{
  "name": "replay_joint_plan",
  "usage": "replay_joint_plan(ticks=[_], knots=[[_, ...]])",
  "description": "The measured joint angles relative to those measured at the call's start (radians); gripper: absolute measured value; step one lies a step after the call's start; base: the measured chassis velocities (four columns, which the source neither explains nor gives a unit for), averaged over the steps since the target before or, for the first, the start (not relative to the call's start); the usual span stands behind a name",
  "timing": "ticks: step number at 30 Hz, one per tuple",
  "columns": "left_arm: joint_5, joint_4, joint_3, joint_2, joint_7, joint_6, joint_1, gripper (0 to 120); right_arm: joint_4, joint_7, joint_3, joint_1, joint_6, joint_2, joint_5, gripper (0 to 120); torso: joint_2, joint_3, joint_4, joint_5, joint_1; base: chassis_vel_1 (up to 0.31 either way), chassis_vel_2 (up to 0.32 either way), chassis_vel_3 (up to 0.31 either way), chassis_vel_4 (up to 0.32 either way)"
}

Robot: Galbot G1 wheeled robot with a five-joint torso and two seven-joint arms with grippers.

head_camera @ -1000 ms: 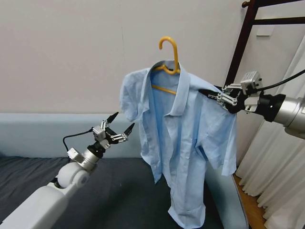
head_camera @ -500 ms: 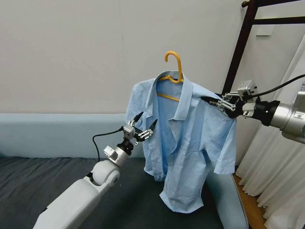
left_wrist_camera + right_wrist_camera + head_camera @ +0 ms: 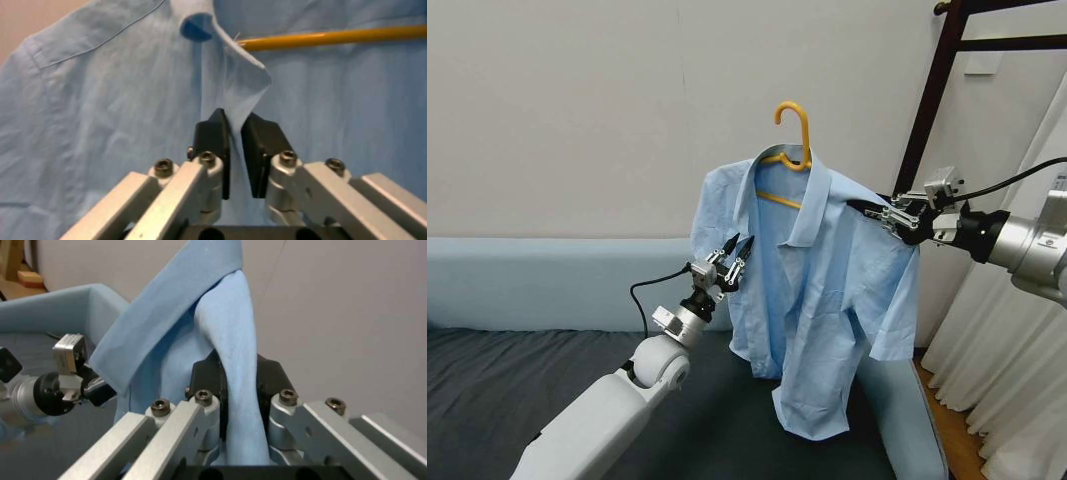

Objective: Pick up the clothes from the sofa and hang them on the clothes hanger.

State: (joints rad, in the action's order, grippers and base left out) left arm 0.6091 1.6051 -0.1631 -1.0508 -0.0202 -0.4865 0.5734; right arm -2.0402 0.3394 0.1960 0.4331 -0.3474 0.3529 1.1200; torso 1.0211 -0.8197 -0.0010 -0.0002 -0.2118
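Note:
A light blue short-sleeved shirt [image 3: 827, 300] hangs on a yellow hanger [image 3: 806, 140], held in the air above the sofa's right end. My right gripper [image 3: 867, 208] is shut on the shirt's shoulder, beside the collar. The right wrist view shows its fingers [image 3: 203, 375] pinching a fold of the blue fabric [image 3: 227, 330]. My left gripper [image 3: 735, 248] reaches up from the lower left and is shut on the shirt's open front edge. In the left wrist view its two black pads [image 3: 213, 145] clamp that edge [image 3: 230, 85] just below the yellow hanger bar [image 3: 333, 37].
A sofa with a dark grey seat [image 3: 517, 390] and a pale blue backrest [image 3: 527, 280] lies below. At the right stands a dark wooden rack [image 3: 930, 95], with a white curtain [image 3: 1017, 380] beside it. A plain wall is behind.
My left arm has swung right to the shirt, and its fingers have gone from spread open to shut on the front edge. The shirt and right gripper have shifted slightly.

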Motion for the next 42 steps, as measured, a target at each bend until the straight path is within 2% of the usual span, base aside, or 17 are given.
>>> replay_joint_plan(ticks=[2, 10, 20, 25, 29, 32, 33, 37, 39, 42], knots=[[0.002, 0.01, -0.006, -0.005, -0.006, -0.002, -0.002, 0, 0.0, -0.005, -0.002, 0.0, 0.0, 0.001, 0.0, 7, 0.0, 0.0, -0.0001, 0.0, 0.0, 0.0, 0.0, 0.0, 0.0], [-0.008, 0.046, -0.046, -0.05, 0.0, 0.013, -0.002, 0, 0.0, -0.027, -0.008, 0.007, 0.0, 0.01, 0.0, 7, 0.0, 0.0, -0.0003, 0.0001, 0.0, 0.0, 0.0, 0.0, 0.0], [-0.07, -0.005, -0.066, -0.099, 0.011, 0.01, 0.016, 0, 0.0, -0.077, -0.011, 0.004, 0.0, 0.012, 0.018, 7, 0.0, 0.0, -0.0001, 0.0001, 0.0, 0.0, 0.0, 0.0, 0.0], [-0.089, 0.012, -0.087, -0.092, 0.093, 0.011, 0.026, 0, 0.004, -0.08, -0.011, 0.004, 0.0, 0.01, 0.02, 7, 0.0, 0.0, -0.0002, 0.0002, 0.0, 0.0, 0.0, 0.0, 0.0], [-0.079, 0.045, -0.058, -0.079, 0.107, -0.011, 0.051, 14, 0.006, -0.081, -0.009, 0.005, 0.001, 0.008, 0.02, 7, 0.0, 0.0, -0.0003, 0.0, 0.0, 0.0, 0.0, 0.0, 0.0], [-0.027, 0.088, -0.016, -0.052, 0.083, -0.028, 0.079, 25, 0.009, -0.081, -0.008, 0.005, 0.001, 0.006, 0.019, 7, 0.0, 0.0, -0.0002, 0.0, 0.0, 0.0, 0.0, 0.0, 0.0], [-0.027, 0.088, -0.016, -0.052, 0.083, -0.028, 0.079, 25, 0.009, -0.081, -0.008, 0.005, 0.001, 0.006, 0.019, 7, 0.0, 0.0, -0.0002, 0.0, 0.0, 0.0, 0.0, 0.0, 0.0], [0.072, 0.123, 0.042, 0.017, -0.089, -0.051, 0.132, 45, 0.02, -0.078, -0.009, 0.002, 0.001, 0.006, 0.016, 7, 0.0, 0.0, 0.0003, -0.0001, 0.0, 0.0, 0.0, 0.0, 0.0], [0.078, 0.123, 0.044, 0.021, -0.115, -0.051, 0.137, 48, 0.021, -0.078, -0.01, 0.002, 0.001, 0.007, 0.016, 7, 0.0, 0.0, 0.0003, 0.0, 0.0, 0.0, 0.0, 0.0, 0.0], [0.087, 0.11, 0.039, 0.014, -0.175, -0.052, 0.137, 62, 0.02, -0.075, -0.011, 0.002, 0.0, 0.007, 0.016, 7, 0.0, 0.0, 0.0, 0.0, 0.0, 0.0, 0.0, 0.0, 0.0]])
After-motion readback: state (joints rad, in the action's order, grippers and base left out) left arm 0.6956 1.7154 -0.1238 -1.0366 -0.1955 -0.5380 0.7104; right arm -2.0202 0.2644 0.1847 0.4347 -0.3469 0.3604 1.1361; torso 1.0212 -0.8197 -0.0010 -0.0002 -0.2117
